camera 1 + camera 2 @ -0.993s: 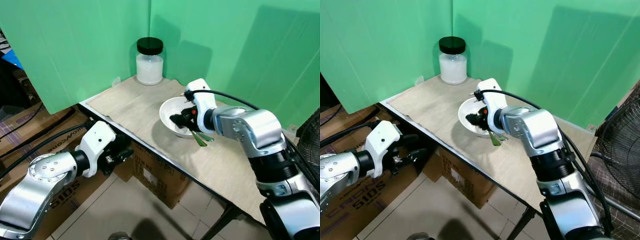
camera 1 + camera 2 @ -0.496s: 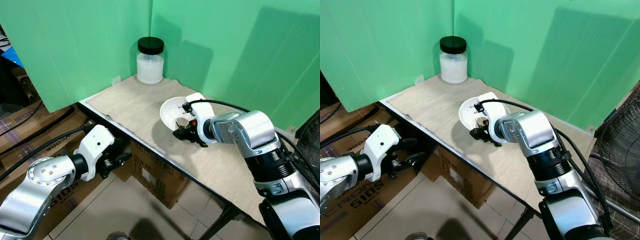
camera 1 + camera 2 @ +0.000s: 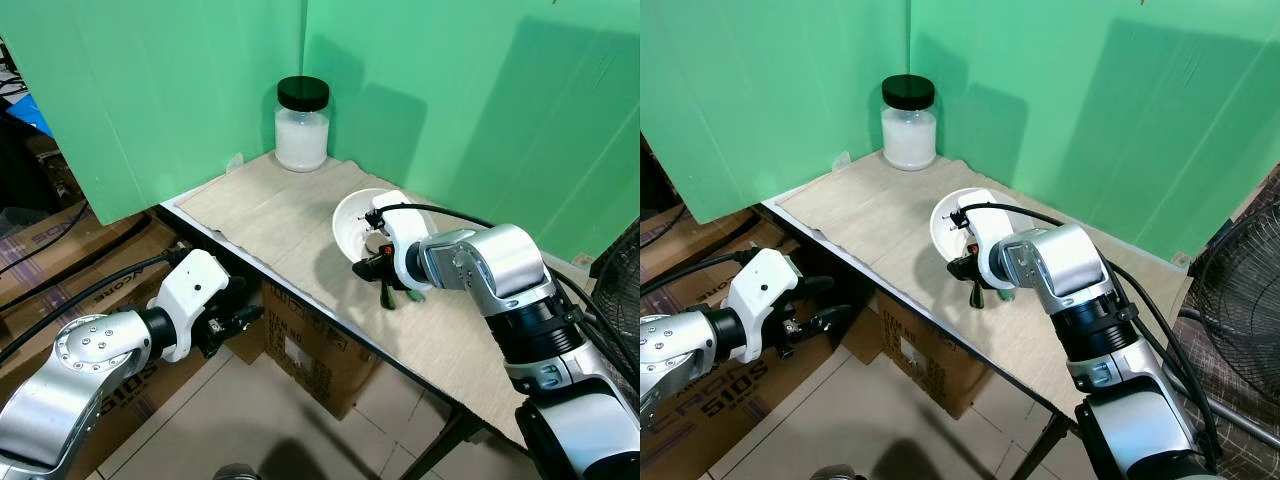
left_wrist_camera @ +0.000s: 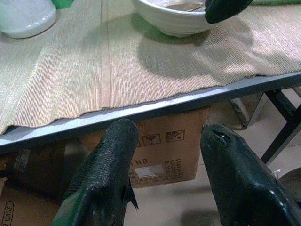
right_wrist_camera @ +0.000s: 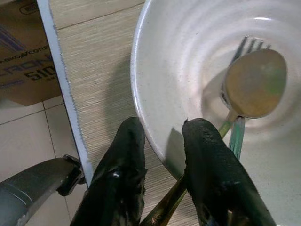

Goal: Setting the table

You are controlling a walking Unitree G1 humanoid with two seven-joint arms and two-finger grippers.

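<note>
Nearest, the left gripper [image 4: 164, 179] hangs in front of the table edge [image 3: 300, 290] with its 2 fingers spread and holding nothing. On the mat, the right gripper [image 5: 160, 174] is open astride the near rim of the white bowl [image 5: 197, 70], 1 finger outside and 1 inside. A spoon [image 5: 254, 82] and a fork [image 5: 247, 47] lie in the bowl, their handles over the rim. To move the bowl well, I think it should stay level and go slowly, so the cutlery does not slide out. Farther back stands the jar [image 3: 301, 125].

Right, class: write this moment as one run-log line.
right end effector: open astride near rim of white bowl | spoon and fork: in bowl | left end effector: open, in front of table edge
</note>
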